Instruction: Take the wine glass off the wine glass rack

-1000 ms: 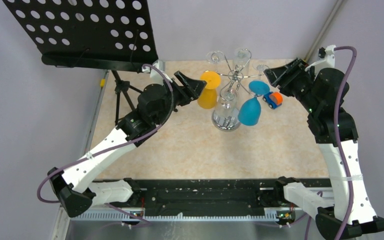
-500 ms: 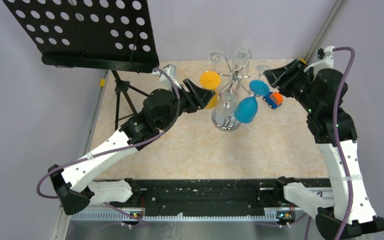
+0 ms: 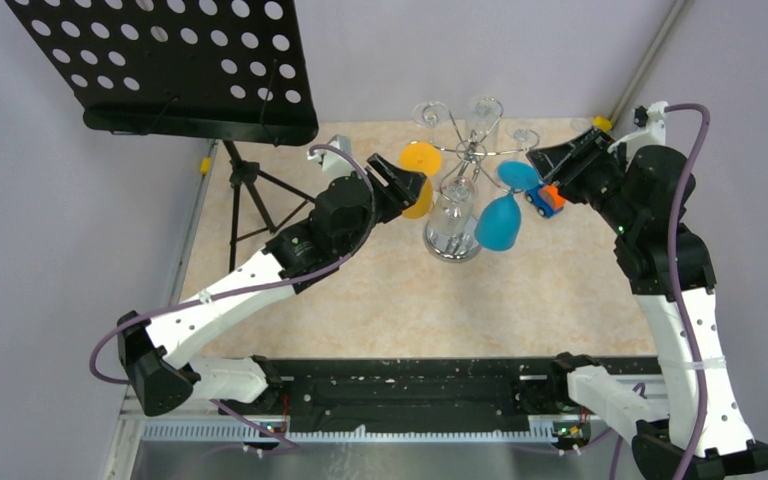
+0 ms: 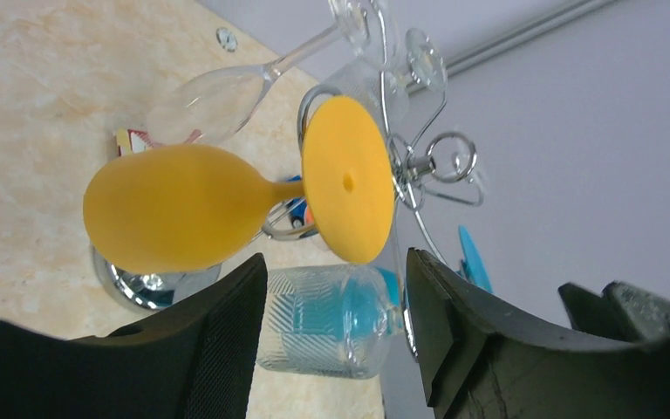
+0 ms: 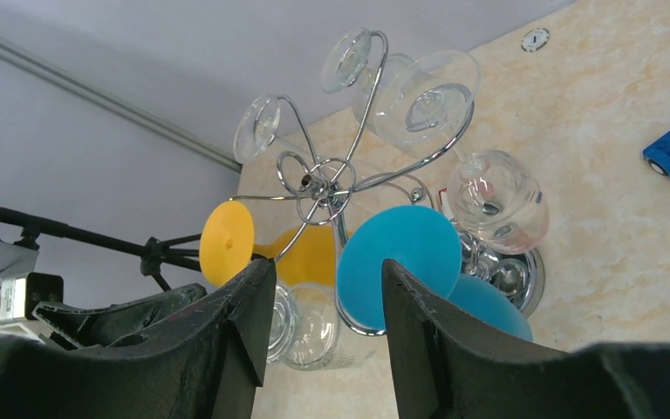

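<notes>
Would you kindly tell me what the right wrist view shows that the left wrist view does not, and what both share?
Only the right wrist view shows the music stand's tripod and most of the round foot of the blue wine glass. Only the left wrist view shows the whole bowl of the orange wine glass. Both show the wine glass rack, both coloured glasses at least partly, and hanging clear glasses.

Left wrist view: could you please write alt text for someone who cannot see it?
An opaque orange wine glass hangs on the chrome wire wine glass rack, beyond the open fingers of the left hand; clear glasses hang nearby.
</notes>
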Controlling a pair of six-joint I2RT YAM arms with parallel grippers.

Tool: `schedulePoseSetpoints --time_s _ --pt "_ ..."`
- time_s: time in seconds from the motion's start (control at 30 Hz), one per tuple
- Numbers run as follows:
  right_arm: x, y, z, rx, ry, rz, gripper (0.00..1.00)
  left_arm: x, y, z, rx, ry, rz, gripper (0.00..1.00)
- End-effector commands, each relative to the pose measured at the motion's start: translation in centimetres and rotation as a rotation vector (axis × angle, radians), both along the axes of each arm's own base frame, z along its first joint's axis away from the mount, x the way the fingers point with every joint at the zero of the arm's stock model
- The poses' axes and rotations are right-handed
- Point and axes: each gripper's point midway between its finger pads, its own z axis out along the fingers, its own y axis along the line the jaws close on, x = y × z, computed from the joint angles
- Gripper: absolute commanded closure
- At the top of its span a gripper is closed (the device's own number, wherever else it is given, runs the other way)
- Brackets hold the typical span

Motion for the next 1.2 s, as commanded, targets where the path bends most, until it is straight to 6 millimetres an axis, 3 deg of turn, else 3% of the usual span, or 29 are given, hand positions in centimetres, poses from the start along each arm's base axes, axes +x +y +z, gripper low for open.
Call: schedulePoseSetpoints --time_s 0.0,0.4,0.53,0.9,1.17 --pt "-0.8 -0.3 0.8 0.019 -0.026 -0.008 0.51 1.1 0.7 2.3 -0.114 -0.051 0.090 0.36" --pt "-1.4 -0.7 0.9 0.015 -0.029 -0.021 0.51 1.9 0.6 1.5 -0.122 -0.027 0.131 0.58" --pt "-1.6 -0.7 1.0 0.015 -0.031 -0.025 0.51 1.8 0.1 1.3 -0.126 -0.015 0.114 0.70" --pt "-1.7 -0.9 1.0 0.014 -0.033 -0.032 0.51 1.4 -0.2 2.8 -0.158 -0.024 0.084 0.99" --pt "-1.8 -0.9 1.3 0.017 -0.040 -0.034 0.51 1.2 -0.2 4.8 -0.217 -0.037 0.071 1.00"
